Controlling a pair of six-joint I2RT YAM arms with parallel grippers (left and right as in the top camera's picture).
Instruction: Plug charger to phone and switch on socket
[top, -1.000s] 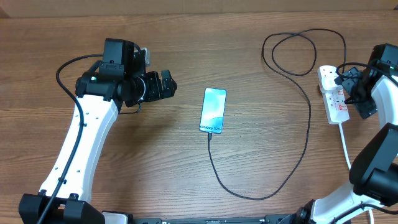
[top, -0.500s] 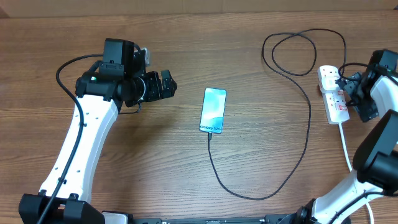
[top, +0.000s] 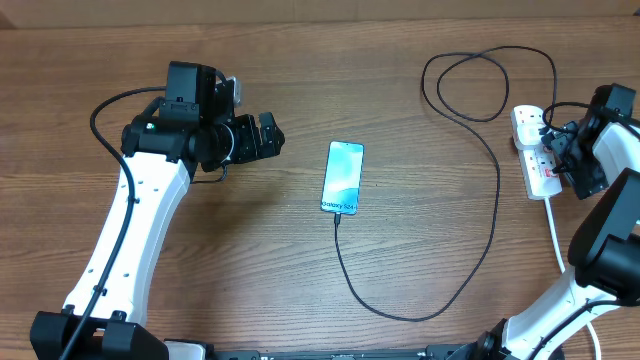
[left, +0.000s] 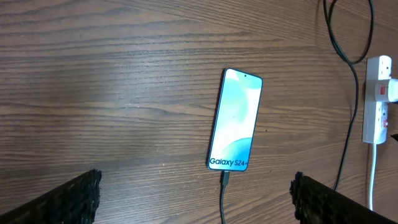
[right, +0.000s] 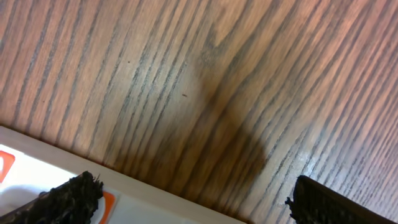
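Note:
The phone (top: 342, 177) lies flat mid-table, screen up; it also shows in the left wrist view (left: 236, 119). The black charger cable (top: 492, 190) is plugged into its near short edge, loops right and back to a plug at the socket (top: 535, 160), a white power strip at the right edge. My left gripper (top: 268, 136) is open and empty, left of the phone, hovering (left: 196, 199). My right gripper (top: 562, 150) is open right over the socket; the strip's edge and a red switch mark (right: 106, 202) sit by its left finger.
The thick white cord (top: 556, 235) runs from the socket toward the front right. The cable's loop (top: 488, 85) lies at the back right. Wood tabletop all round.
My right gripper has shifted slightly over the socket. The left arm, phone and cable have not moved.

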